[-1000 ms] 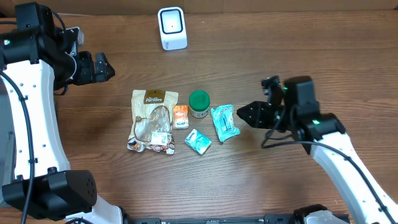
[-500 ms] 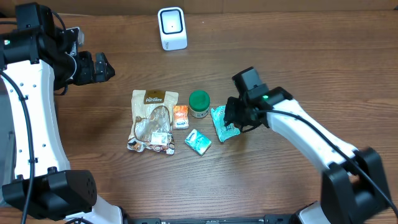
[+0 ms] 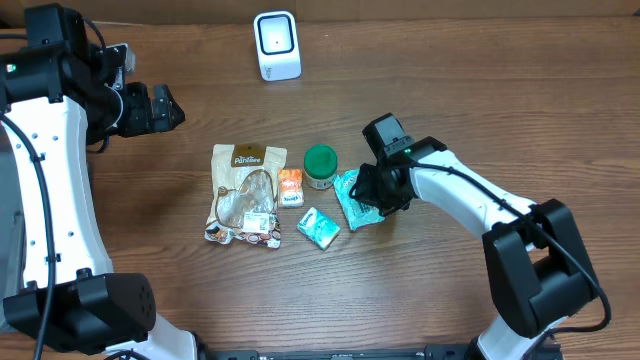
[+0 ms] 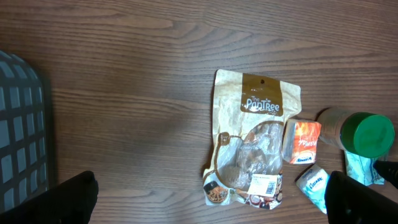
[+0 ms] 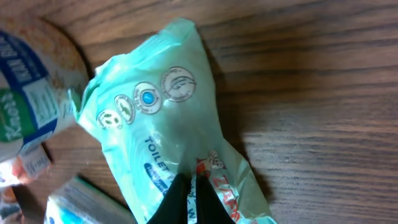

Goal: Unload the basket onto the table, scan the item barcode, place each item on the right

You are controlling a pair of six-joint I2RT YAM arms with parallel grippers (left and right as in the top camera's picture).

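The item is a teal wipes packet [image 3: 350, 203] lying on the table right of the green-lidded jar; the right wrist view shows its printed film [image 5: 163, 118] crumpled. My right gripper [image 3: 373, 194] is down on it, jaws shut and pressing on the film [image 5: 188, 182]. A white barcode scanner [image 3: 277, 45] stands at the back centre of the table. My left gripper [image 3: 172, 108] hovers high at the far left, wide open and empty; in its wrist view the fingertips [image 4: 73, 194] frame the brown snack bag [image 4: 255, 149] from well above.
A brown snack bag [image 3: 245, 195], an orange sachet [image 3: 290, 187], a green-lidded jar [image 3: 320, 166] and a teal tissue pack [image 3: 318, 228] lie in a cluster left of the packet. A grey basket [image 4: 22, 124] sits at the left edge.
My right arm swung left from open table onto the teal packet and its jaws closed before reaching the film. The packet shifted slightly left. The left arm stayed still.
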